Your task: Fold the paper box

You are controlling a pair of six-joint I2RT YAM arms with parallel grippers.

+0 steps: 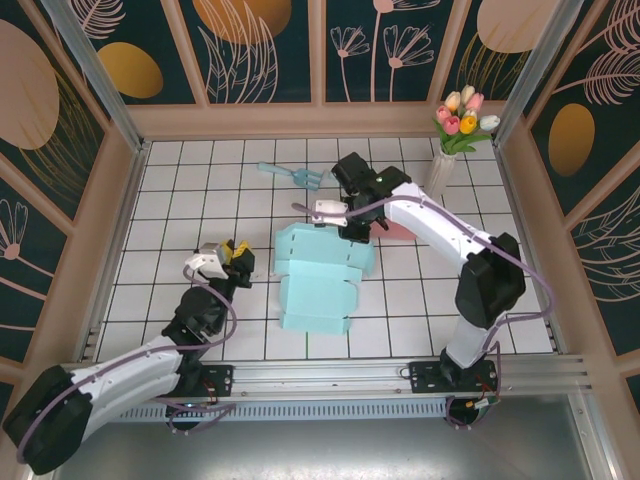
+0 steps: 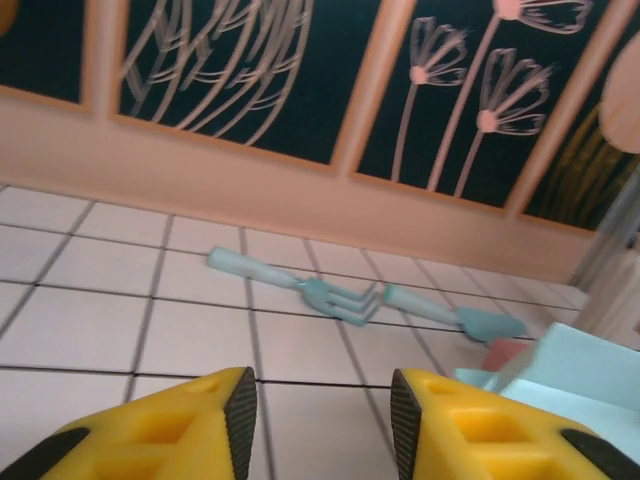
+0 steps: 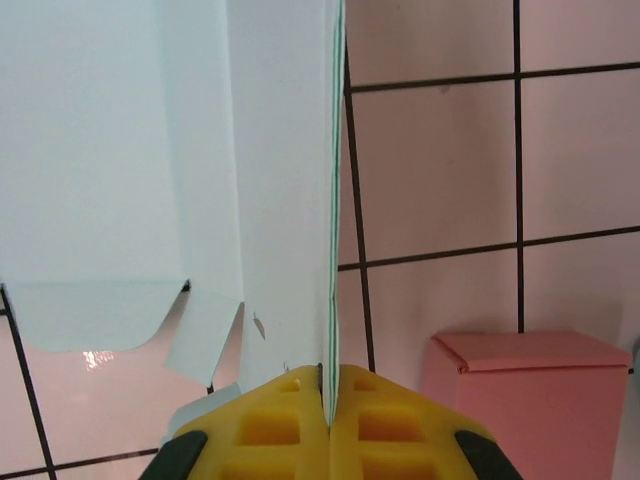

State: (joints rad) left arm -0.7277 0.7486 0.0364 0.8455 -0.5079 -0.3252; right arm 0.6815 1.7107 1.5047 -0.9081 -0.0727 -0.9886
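Your right tool (image 3: 329,405) is pinched tight on a thin upright edge of the pale blue paper box (image 3: 270,180). In the right wrist view its yellow pads meet at the bottom centre of the frame with the sheet clamped between them, and the box's panels and tabs spread up and to the left. A small pink box (image 3: 530,385) stands just right of the tool, in the lower right of that frame. From above, the right tool (image 1: 350,228) is at the upper right corner of the paper box (image 1: 318,275), which lies partly unfolded in the middle of the tiled table (image 1: 180,190). Your left tool (image 2: 323,415) stands part-way open with nothing between its pads, and in the overhead view it is just left of the box, apart from it. Beyond its pads in the left wrist view, a blue garden fork (image 2: 300,288) and a trowel (image 2: 455,315) lie end to end near the back wall. A vase (image 1: 440,172) of tulips (image 1: 462,118) stands in the upper right of the overhead frame.
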